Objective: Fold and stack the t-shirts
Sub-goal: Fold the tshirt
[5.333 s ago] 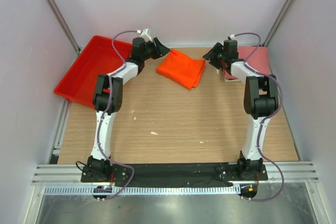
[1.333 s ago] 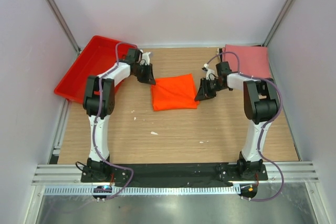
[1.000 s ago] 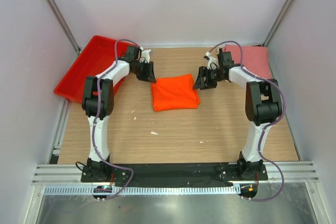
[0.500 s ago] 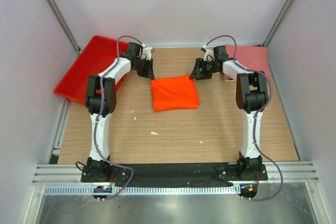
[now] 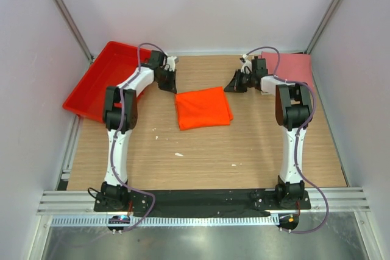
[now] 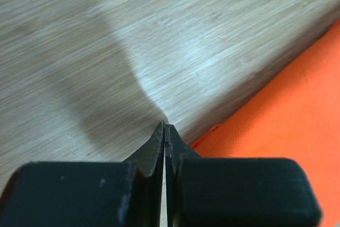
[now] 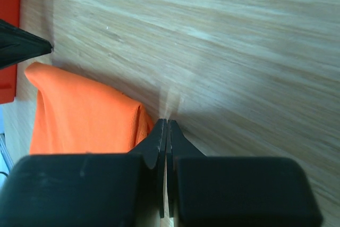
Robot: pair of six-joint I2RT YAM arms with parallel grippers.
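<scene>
The orange t-shirt (image 5: 203, 108) lies folded into a rough square at the middle of the wooden table. The pink t-shirt (image 5: 292, 71) lies folded flat at the back right corner. My left gripper (image 5: 167, 85) hovers just off the orange shirt's far left corner, shut with nothing between its fingers; the left wrist view shows the orange t-shirt (image 6: 287, 115) beside the gripper (image 6: 165, 127). My right gripper (image 5: 232, 86) is off the far right corner, also shut and empty. In the right wrist view the orange t-shirt (image 7: 85, 110) lies left of the gripper (image 7: 167, 122).
A red plastic tray (image 5: 100, 80) rests tilted at the back left, partly off the table edge. Small white specks (image 5: 178, 154) dot the wood nearer the arm bases. Grey walls close in on both sides and the back.
Both grippers closed and moved down and toward the arm bases, and the orange t-shirt came from the back of the table to the middle. The shirt stays folded.
</scene>
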